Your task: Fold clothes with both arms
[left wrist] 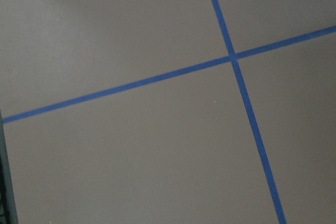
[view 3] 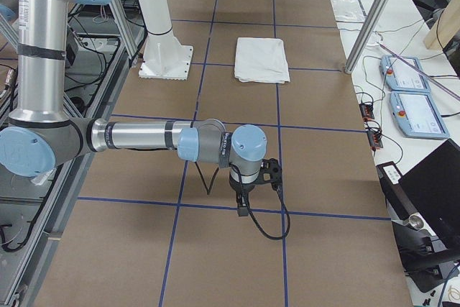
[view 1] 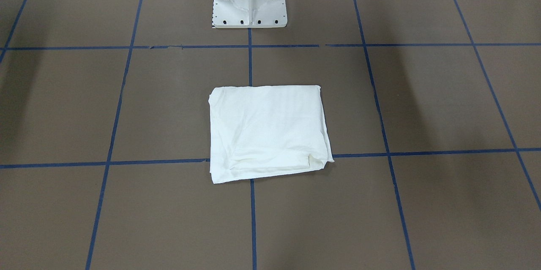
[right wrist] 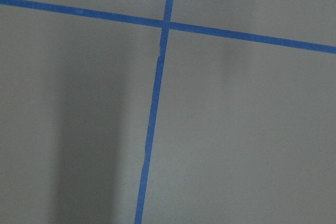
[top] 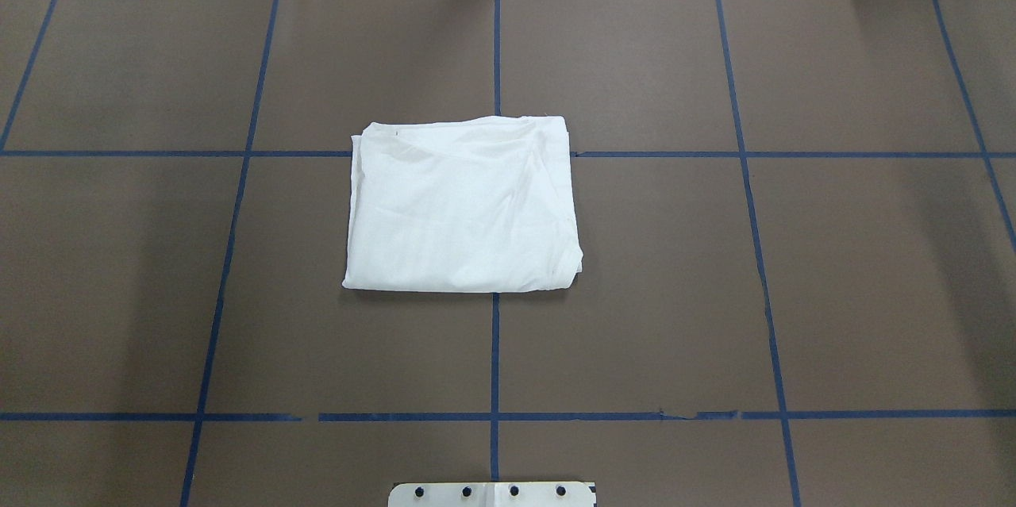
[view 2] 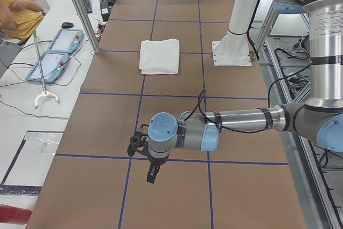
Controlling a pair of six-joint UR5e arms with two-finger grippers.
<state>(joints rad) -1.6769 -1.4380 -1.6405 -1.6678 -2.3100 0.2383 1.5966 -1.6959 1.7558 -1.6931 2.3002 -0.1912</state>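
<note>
Across every view spreads the brown table (top: 675, 293). Only the side views show the left arm (view 2: 241, 119) and right arm (view 3: 136, 136), each stretched low and level in the lower frame, well apart from the folded white shirt (view 1: 266, 130) at table centre. I cannot tell whether the left gripper (view 2: 135, 145) or right gripper (view 3: 273, 172) is open or closed.

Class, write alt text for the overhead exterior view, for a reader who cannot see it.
A white garment, folded into a neat rectangle, lies at the middle of a brown table gridded with blue tape. A white pedestal base peeks in at the bottom edge.
</note>
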